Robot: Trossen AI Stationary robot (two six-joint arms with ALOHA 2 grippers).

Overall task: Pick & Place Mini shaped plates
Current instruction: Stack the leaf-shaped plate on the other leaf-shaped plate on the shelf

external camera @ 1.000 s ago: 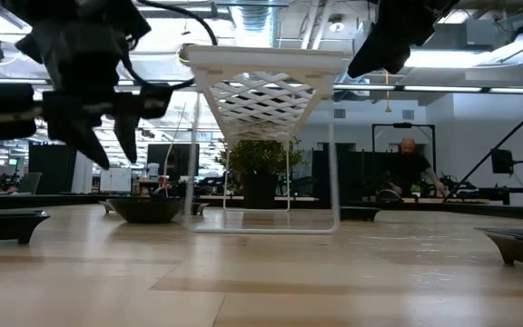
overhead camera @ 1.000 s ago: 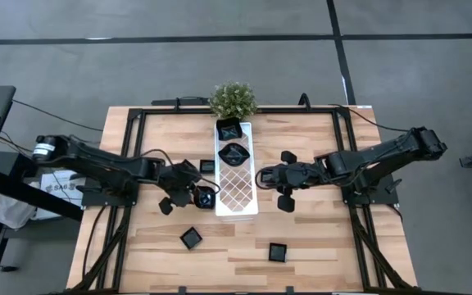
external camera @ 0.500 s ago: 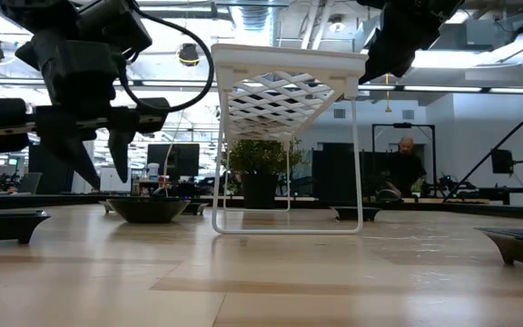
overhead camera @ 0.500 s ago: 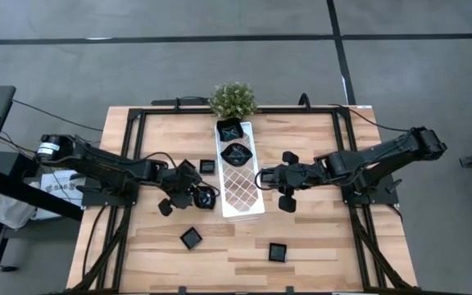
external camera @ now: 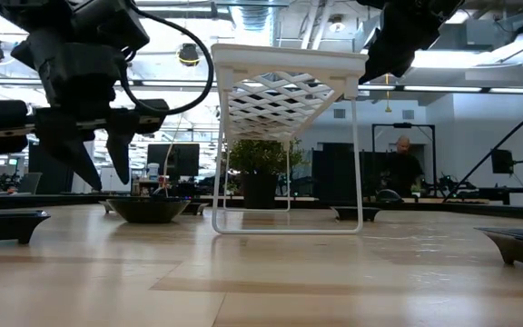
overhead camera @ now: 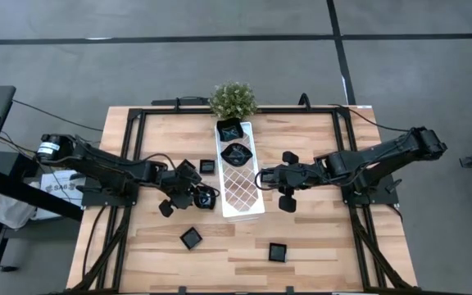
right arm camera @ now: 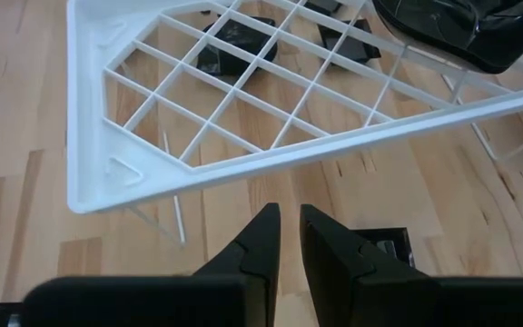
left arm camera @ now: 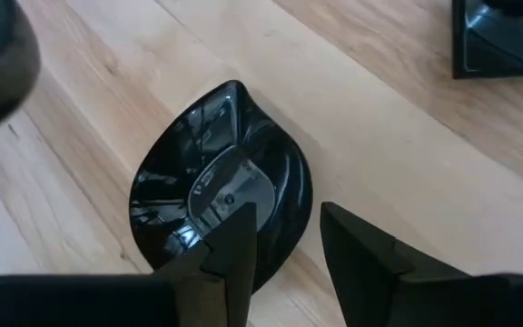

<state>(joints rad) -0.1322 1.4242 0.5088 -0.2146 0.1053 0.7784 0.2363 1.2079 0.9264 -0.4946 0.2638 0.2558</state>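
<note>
1. We see the left tool (left arm camera: 280, 245) hanging directly over a leaf-shaped plate (left arm camera: 221, 195) that lies flat on the table (left arm camera: 407, 136), just beside the left edge of the white lattice tray (overhead camera: 240, 176). Its fingers stand spread, with nothing between them.
2. In the left wrist view one fingertip sits over the plate's rim and the other over bare wood just outside it, so we judge the rim lies between the fingers and the coming move is a straight drop onto that edge.
3. We read the plate's long axis as running from its pointed tip to its rounded end; the tip points away from the left tool, and the fingers straddle the rim at the rounded end.
4. The left arm is plainly the nearer one. The right tool (right arm camera: 284, 236) waits on the tray's other side, its fingers nearly pressed together and holding nothing.
5. Two plates (overhead camera: 232, 141) already sit on the tray's far end by the potted plant (overhead camera: 233, 99); other square plates (overhead camera: 191, 238) rest on the table, one of them close to the left tool, just behind the leaf-shaped plate.
</note>
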